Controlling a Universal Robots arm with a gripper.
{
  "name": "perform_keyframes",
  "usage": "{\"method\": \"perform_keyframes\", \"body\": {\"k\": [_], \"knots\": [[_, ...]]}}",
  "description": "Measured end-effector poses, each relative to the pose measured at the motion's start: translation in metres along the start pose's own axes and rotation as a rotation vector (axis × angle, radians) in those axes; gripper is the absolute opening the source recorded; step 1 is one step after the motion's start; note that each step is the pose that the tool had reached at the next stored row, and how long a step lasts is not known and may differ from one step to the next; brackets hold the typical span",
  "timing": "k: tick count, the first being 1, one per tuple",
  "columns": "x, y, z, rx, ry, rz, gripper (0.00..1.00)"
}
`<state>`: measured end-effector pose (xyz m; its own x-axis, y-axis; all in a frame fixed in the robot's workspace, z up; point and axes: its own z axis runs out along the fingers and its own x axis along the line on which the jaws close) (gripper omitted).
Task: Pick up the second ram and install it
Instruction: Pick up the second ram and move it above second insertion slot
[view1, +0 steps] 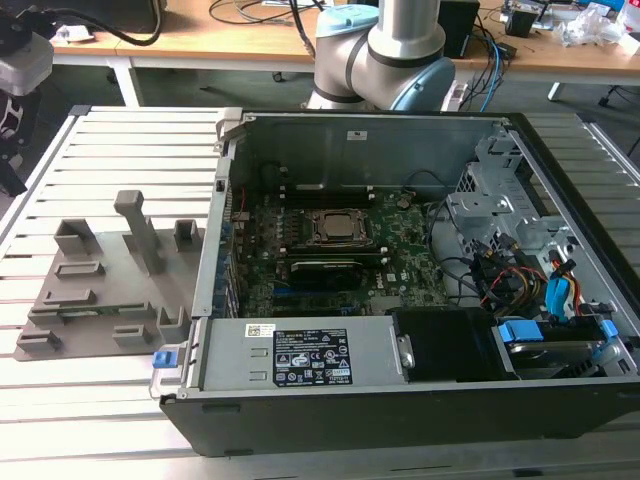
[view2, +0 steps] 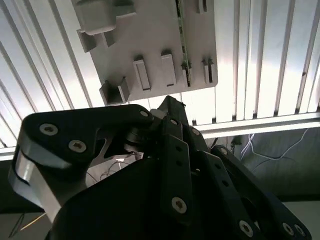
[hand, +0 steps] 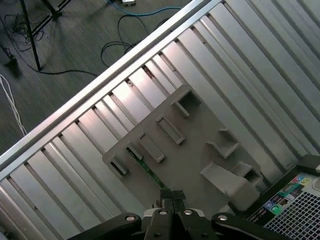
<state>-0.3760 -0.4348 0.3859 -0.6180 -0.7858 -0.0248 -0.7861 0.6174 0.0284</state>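
The second ram (hand: 148, 173) is a thin green stick standing on edge in a slot of the grey fixture plate (hand: 195, 150). In the second wrist view the ram (view2: 183, 45) runs along the plate's edge (view2: 150, 45). My gripper (hand: 171, 196) hovers above the plate, near one end of the stick and not touching it. Its two dark fingers are pressed together with nothing between them, and the same closed tip (view2: 170, 104) shows in the second wrist view. The open computer case (view1: 400, 270) holds the motherboard with the CPU socket (view1: 338, 227).
The fixture plate (view1: 100, 290) lies on a slatted metal table (view1: 100, 160), to the exterior view's left of the case. It carries several upright grey holders, the tallest being a post (view1: 140, 230). The arm's base (view1: 380, 50) stands behind the case. Cables and drive bays fill the case's right side (view1: 530, 290).
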Motion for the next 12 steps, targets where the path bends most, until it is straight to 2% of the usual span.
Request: {"method": "perform_keyframes", "body": {"k": [4, 7, 10, 12], "knots": [[0.0, 0.0, 0.0, -0.0025, 0.0031, -0.105, 0.11], [0.0, 0.0, 0.0, -0.0034, 0.0041, -0.141, 0.11], [0.0, 0.0, 0.0, -0.0048, 0.006, -0.204, 0.11], [0.0, 0.0, 0.0, -0.0052, 0.0066, -0.221, 0.11]]}}
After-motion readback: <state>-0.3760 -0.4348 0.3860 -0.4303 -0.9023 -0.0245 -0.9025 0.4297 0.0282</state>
